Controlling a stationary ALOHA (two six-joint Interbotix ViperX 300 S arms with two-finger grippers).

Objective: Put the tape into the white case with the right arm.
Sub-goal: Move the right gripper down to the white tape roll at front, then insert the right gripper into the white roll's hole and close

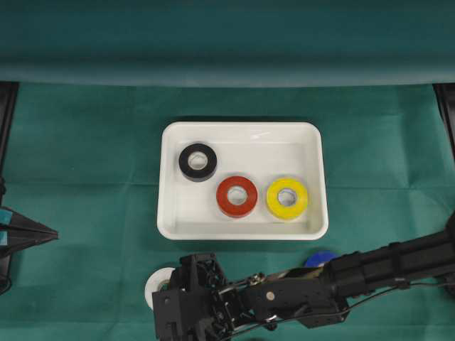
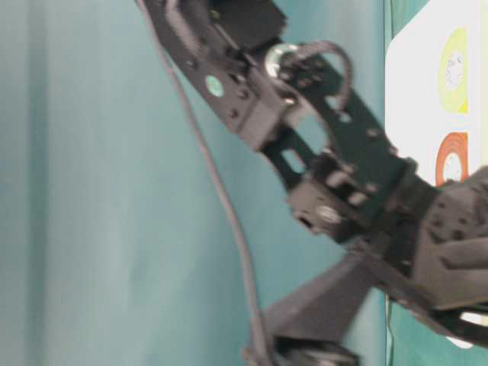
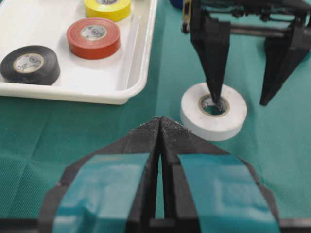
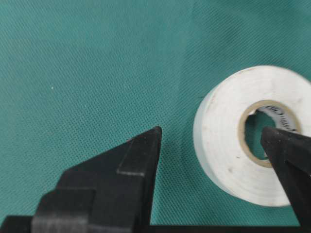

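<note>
The right gripper (image 3: 243,99) stands over the white tape roll (image 3: 214,110) on the green cloth of the tabletop (image 1: 85,142), its jaws apart: one fingertip sits in the roll's core hole, the other outside the roll's rim, with one wall of the roll between them. The roll lies flat just beside the white case (image 1: 170,213), which holds a black roll (image 1: 197,162), a red roll (image 1: 237,196) and a yellow roll (image 1: 286,198). The left gripper (image 3: 160,131) rests apart, jaws together.

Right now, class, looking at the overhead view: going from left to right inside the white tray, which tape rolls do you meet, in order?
Inside the white case: black tape → red tape → yellow tape.
</note>
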